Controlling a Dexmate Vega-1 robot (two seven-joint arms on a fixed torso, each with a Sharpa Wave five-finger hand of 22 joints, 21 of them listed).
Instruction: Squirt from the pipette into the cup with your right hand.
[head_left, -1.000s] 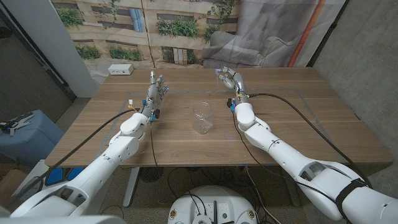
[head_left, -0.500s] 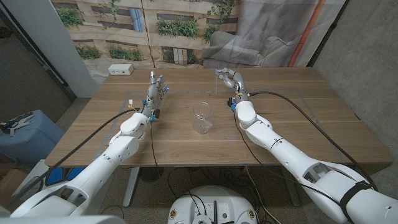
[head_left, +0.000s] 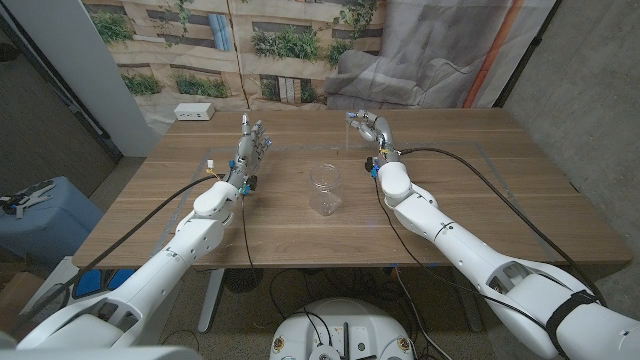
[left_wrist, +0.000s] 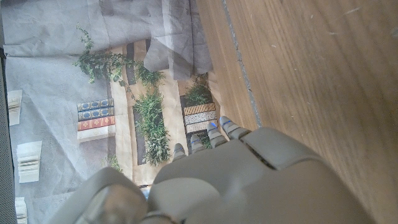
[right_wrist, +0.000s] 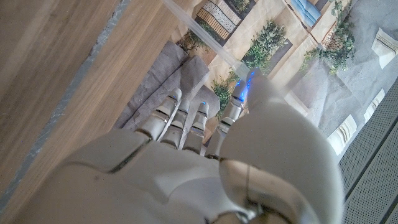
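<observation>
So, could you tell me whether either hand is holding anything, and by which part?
The right hand pinches the pipette between thumb and a finger; which part cannot be told. The left hand holds nothing.

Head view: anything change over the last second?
Little. The right hand, holding the pipette at the table's far side, shifted slightly between the first two frames, then held still. The cup and the left hand stayed put.

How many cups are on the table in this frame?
1: a clear plastic cup stands upright near the middle of the wooden table, between the two arms. No others visible.
</observation>
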